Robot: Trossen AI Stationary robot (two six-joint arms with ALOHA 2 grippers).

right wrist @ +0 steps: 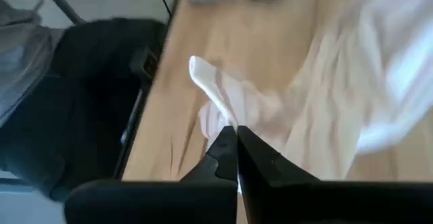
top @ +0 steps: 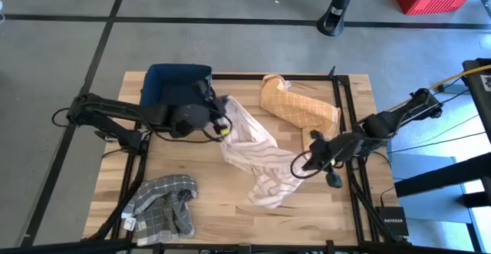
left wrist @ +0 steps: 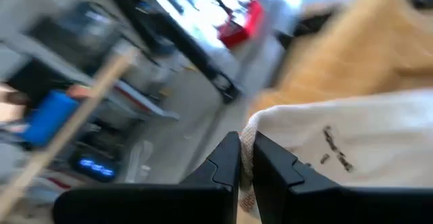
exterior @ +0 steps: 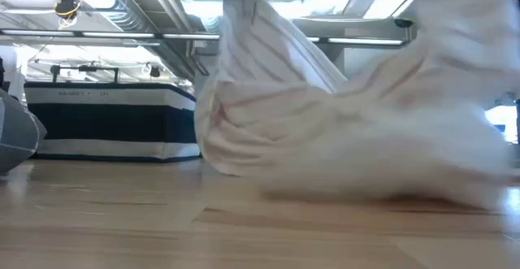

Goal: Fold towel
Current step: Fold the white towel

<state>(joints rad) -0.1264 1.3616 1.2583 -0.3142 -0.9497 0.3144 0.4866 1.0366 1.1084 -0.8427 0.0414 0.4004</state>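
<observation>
Item: striped white towel (top: pixel 253 158), rumpled at mid-table, between the yellow towel (top: pixel 299 108) and the grey checked towel (top: pixel 163 200).
My left pincer (left wrist: pixel 245 173): closed on 1 edge of the striped white towel, raised near the blue bin (top: pixel 178 85).
My right pincer (right wrist: pixel 235 158): clamped shut on the opposite corner, near the table's (top: pixel 207 208) right side.
Step in hand, as I judge it: lifting 2 corners to spread the cloth.
Handling note: draw both corners apart evenly, keep tension level, clear the yellow towel before laying flat.

Overhead, table-level and two close wrist views, all sharing the striped towel (top: pixel 257 158).
</observation>
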